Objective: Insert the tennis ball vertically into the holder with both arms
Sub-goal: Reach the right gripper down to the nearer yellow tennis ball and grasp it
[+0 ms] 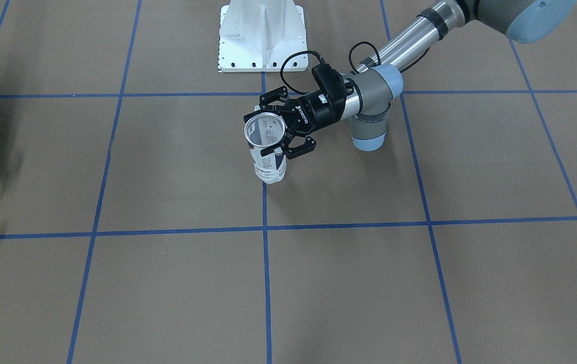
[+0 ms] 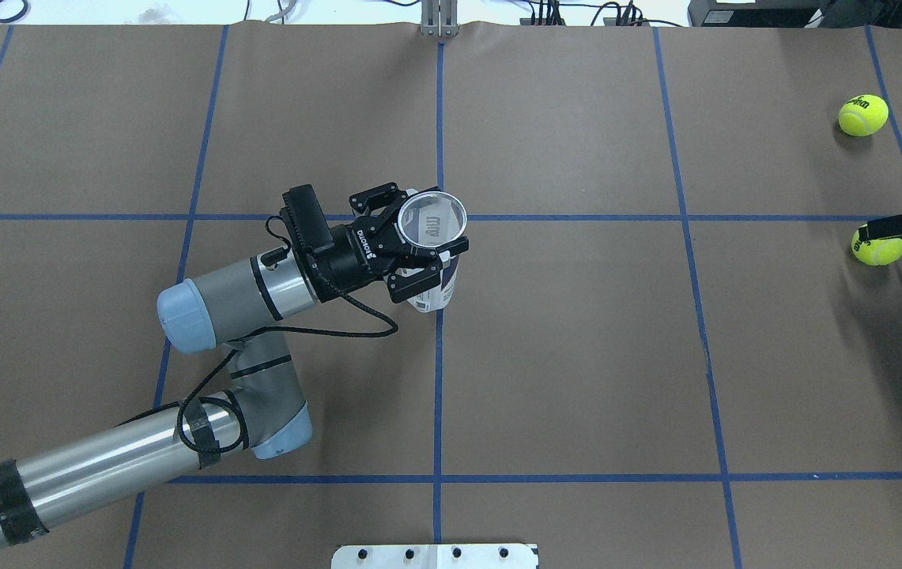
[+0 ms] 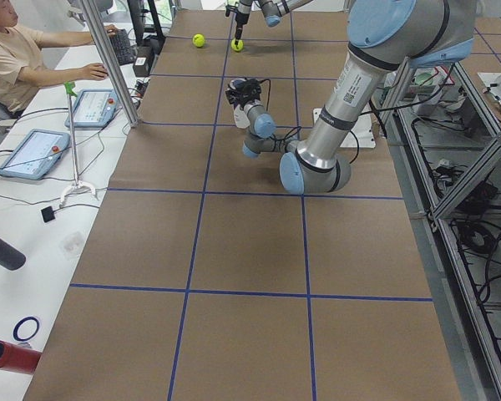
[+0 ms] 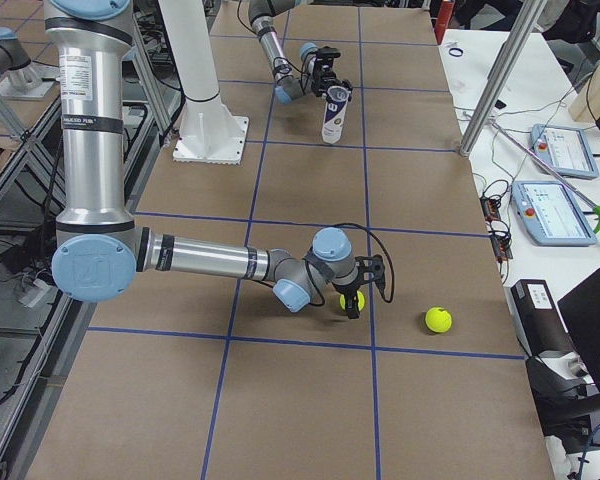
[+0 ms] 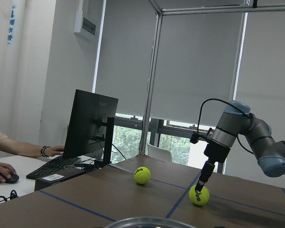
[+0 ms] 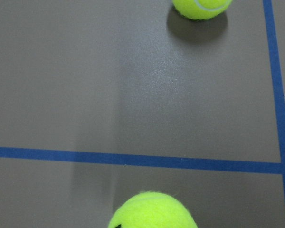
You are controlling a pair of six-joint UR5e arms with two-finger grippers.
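holder: standing upright near the middle of the table, open metal rim facing straight up, looks empty from the overhead view

left gripper: wrapped around the holder just under the rim, fingers clamped on either side, so that arm is basically the stand here

tennis ball: way off to the holder's right, sitting on the table well in from the edge

spare ball: also far to the holder's right, a bit further from the robot than the first one, nothing touching it

right gripper: right on top of the tennis ball, fingertips at or on it. Honestly can't tell if it's pinched yet or just straddling it, since the wrist view only shows the top of the ball

the bit that matters: the holder's long axis is vertical, so I'd guess the ball has to cross well over from the right, end up directly above the rim, then drop straight down

nearer arm: the right one, clearly. The left is busy with the holder

risk: the rim looks barely wider than a ball, so a slightly off-centre drop probably bounces off
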